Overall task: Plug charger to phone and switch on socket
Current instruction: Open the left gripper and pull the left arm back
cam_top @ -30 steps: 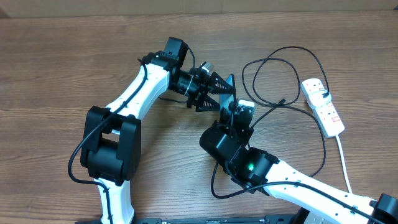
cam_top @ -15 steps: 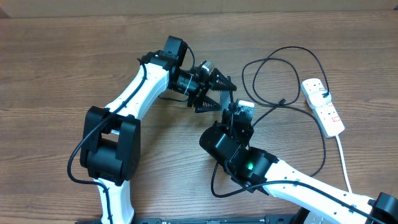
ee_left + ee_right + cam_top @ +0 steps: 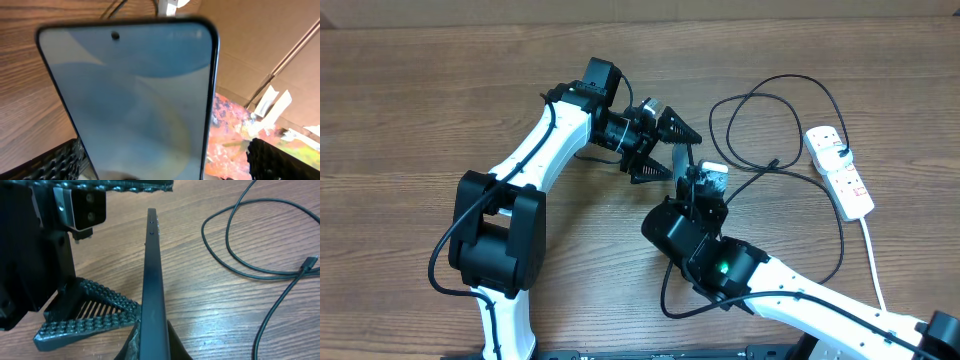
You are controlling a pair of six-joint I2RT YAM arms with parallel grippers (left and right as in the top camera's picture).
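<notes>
Black left pincer [image 3: 682, 157] wide open around phone [image 3: 140, 90] | right pincer [image 3: 704, 186] clamps phone | charger [image 3: 309, 261] apparently loose nearby

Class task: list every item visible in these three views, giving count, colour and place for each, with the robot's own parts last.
table: one, brown wood grain, under everything.
phone: one, light blue screen, dark edges, held at the centre between the two grippers.
charger: one, thin black cable, looped on the table's right half; connector tip lying free.
socket: one, white with red switches, far right; thick white lead trails toward the near edge.
left gripper: one, black, jaws open either side of the phone.
right gripper: one, black, jaws shut on the phone.
</notes>
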